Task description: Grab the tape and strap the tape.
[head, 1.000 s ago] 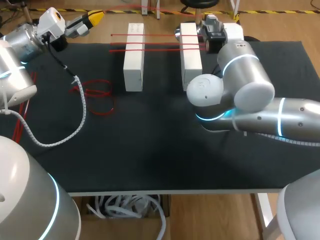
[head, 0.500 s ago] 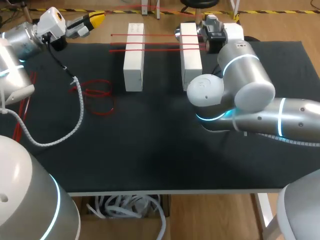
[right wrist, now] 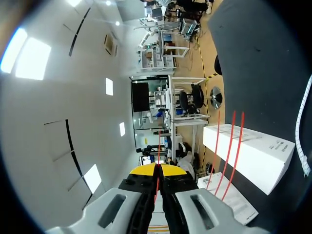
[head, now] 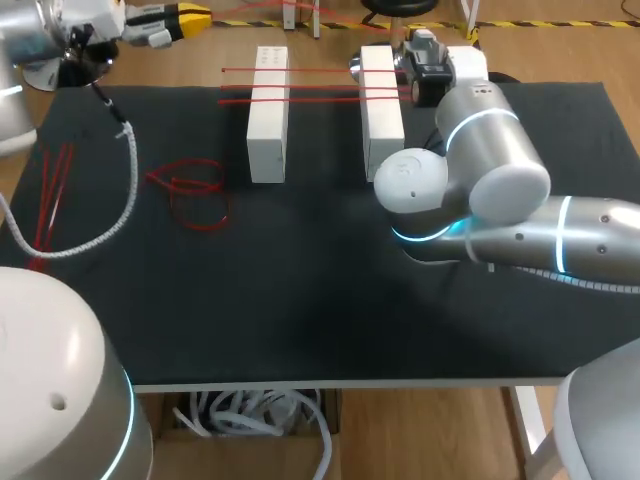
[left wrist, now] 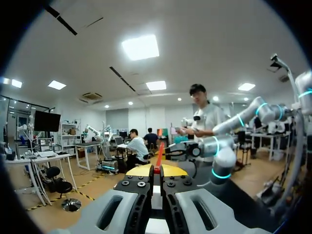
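Red tape [head: 320,87], white blocks [head: 267,115], black table [head: 300,300]

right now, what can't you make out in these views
- Right gripper: in the head view its fingertips are hidden behind its own wrist.
- Right white block: near end covered by the elbow of the right arm, head view.
- Held red tape: too thin to follow beyond the fingertips, left wrist view.

Two white blocks [head: 268,115] [head: 381,105] on a black table [head: 300,300]
They stand lengthwise side by side (a clear gap between them) near the far edge.
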You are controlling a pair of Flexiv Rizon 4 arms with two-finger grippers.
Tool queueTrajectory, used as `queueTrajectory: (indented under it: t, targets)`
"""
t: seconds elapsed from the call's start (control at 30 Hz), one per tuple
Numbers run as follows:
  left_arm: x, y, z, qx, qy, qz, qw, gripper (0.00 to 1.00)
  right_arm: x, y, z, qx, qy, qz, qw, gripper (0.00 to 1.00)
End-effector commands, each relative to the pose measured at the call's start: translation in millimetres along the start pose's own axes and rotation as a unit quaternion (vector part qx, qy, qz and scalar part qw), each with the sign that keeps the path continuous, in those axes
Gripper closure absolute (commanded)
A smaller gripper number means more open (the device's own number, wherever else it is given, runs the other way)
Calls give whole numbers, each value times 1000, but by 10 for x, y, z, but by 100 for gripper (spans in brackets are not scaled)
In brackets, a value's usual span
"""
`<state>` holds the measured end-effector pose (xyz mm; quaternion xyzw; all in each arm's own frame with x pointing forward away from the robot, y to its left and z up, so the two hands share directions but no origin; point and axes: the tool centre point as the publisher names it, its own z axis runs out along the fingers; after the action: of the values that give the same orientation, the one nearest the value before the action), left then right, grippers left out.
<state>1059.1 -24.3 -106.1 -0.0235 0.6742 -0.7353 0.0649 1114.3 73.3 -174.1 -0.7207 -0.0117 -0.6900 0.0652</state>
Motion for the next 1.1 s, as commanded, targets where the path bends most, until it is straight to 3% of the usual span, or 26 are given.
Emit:
queueTrajectory:
  t: [0.03,0.37,0.5,0.63,0.87,1.03,1.1]
  targets:
    - [26,-115,76,-79,13,3,997,100,23,17,-2,2,-3,-1,1000,100]
    - [62,-176,205,-185,8,39,982,100,23,17,-2,2,-3,-1,1000,100]
    - [47,-214,228,-253,-18,72,965,100,23,17,-2,2,-3,-1,1000,100]
    - [37,-300,253,-290,-34,103,951,100,23,17,-2,2,-3,-1,1000,100]
    - [59,-402,342,-367,-25,149,918,100,23,17,-2,2,-3,-1,1000,100]
    - [47,-428,359,-409,-2,136,902,100,23,17,-2,2,-3,-1,1000,100]
    - [31,-414,369,-440,26,98,892,100,23,17,-2,2,-3,-1,1000,100]
